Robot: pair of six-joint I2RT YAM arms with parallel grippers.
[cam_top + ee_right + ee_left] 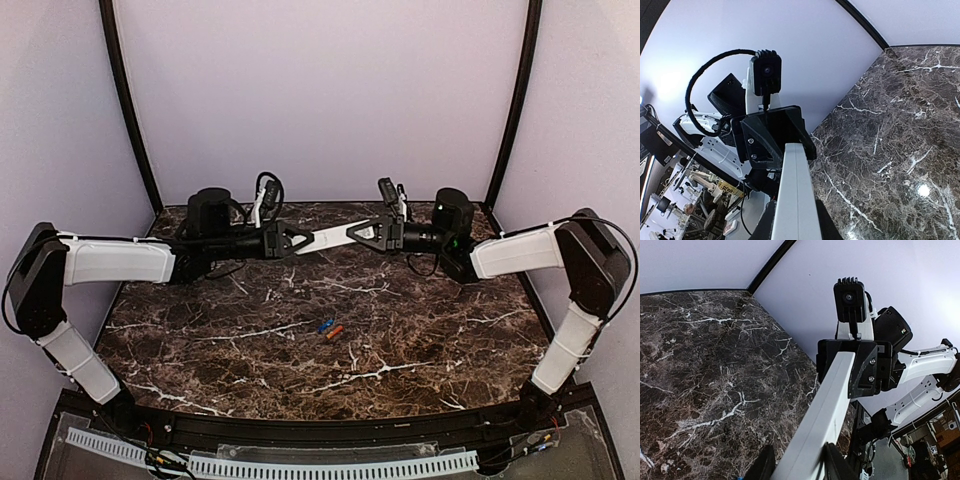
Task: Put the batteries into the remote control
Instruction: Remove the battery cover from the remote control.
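Above the table (pixel 200 345), the remote control (pixel 330 237) is clamped at its ends by the left gripper (pixel 305 241) and the right gripper (pixel 351 234). The batteries (pixel 330 330) lie below, judged not yet loaded.

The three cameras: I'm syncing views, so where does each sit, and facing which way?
Top external: above and behind, looking down on the table; left arm, right arm and the batteries show.
Left wrist: looks along the remote control at the right gripper; own fingers at bottom.
Right wrist: mirrored, facing the left gripper.
Shared: the remote control, gripped at both ends.
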